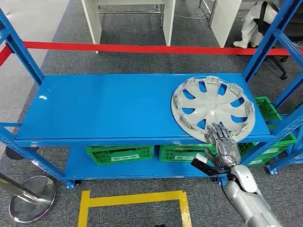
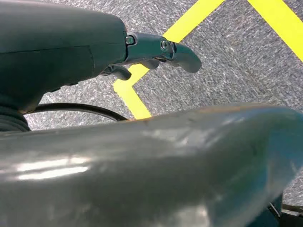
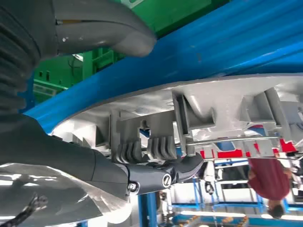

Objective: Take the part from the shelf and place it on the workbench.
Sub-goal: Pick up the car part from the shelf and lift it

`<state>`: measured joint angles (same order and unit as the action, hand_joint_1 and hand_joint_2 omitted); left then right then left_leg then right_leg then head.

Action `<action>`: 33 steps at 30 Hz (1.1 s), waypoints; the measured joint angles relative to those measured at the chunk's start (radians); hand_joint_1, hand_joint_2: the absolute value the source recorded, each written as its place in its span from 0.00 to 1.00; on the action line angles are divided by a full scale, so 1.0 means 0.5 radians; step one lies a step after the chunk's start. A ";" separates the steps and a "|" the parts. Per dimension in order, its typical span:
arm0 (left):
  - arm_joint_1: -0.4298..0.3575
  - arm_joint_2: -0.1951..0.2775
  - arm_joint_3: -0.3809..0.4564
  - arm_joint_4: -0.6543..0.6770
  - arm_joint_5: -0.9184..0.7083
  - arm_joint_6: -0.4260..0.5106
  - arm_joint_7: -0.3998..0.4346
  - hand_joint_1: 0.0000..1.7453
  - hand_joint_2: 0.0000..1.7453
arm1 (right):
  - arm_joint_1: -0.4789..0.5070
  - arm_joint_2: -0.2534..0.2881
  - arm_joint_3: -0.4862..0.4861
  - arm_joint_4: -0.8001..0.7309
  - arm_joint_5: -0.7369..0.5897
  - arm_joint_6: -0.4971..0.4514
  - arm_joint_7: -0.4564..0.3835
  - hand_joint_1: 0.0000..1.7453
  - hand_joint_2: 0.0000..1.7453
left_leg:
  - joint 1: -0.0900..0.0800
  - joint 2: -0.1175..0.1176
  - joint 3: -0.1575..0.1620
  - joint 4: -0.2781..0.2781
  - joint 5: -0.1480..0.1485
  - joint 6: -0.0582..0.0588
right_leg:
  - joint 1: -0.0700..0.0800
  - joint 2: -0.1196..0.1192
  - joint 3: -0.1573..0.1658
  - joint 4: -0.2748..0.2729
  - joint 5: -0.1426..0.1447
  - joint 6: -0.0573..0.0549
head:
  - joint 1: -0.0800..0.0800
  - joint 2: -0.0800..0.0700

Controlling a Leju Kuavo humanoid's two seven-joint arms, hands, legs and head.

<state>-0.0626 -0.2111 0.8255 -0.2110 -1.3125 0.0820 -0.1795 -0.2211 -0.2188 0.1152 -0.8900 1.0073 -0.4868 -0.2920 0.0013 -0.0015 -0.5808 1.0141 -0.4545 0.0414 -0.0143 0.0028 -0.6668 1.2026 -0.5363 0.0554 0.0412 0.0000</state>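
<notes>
The blue shelf (image 1: 107, 106) filled most of the head view, green crates (image 1: 120, 153) on its lower deck. The part — a grey hubcap (image 1: 213, 108) — lay flat at the shelf's right end, its near rim overhanging the front edge. The right robot hand (image 1: 220, 141) was at that rim, fingers (image 3: 157, 150) laid over the top and thumb (image 3: 107, 28) below the shelf edge; whether it truly gripped the hubcap, I could not tell. The left robot hand (image 2: 157, 49) hung over the floor, fingers apart, holding nothing. The step in hand looked like the grasp — next, a firm pinch on the rim, then a lift clear of the shelf.
</notes>
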 joint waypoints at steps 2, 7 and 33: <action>0.000 0.000 0.001 0.000 -0.002 0.000 -0.001 0.00 0.00 | -0.003 -0.004 0.002 0.001 0.002 0.004 -0.004 1.00 1.00 | -0.002 -0.001 0.001 0.004 -0.004 -0.008 | -0.001 -0.003 0.082 -0.160 0.052 -0.003 | 0.000 0.000; -0.002 0.000 0.004 0.000 -0.012 0.001 -0.001 0.00 0.00 | -0.025 -0.010 0.013 0.000 0.007 0.006 -0.020 1.00 1.00 | -0.006 -0.003 0.001 0.014 -0.007 -0.056 | 0.009 0.002 0.206 -0.378 0.104 -0.057 | -0.003 0.000; 0.001 0.000 0.015 0.001 -0.029 0.021 -0.002 0.00 0.00 | 0.005 -0.031 0.027 -0.018 0.040 -0.048 -0.022 1.00 1.00 | 0.001 0.004 0.048 -0.004 -0.036 -0.011 | 0.002 -0.008 0.109 -0.213 0.082 -0.017 | 0.001 0.000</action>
<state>-0.0623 -0.2111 0.8331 -0.2107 -1.3269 0.0927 -0.1806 -0.2186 -0.2342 0.1287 -0.8989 1.0271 -0.5107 -0.3033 0.0019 0.0006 -0.5570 1.0122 -0.4723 0.0358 -0.0132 -0.0013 -0.6125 1.0959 -0.4951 0.0468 0.0418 0.0000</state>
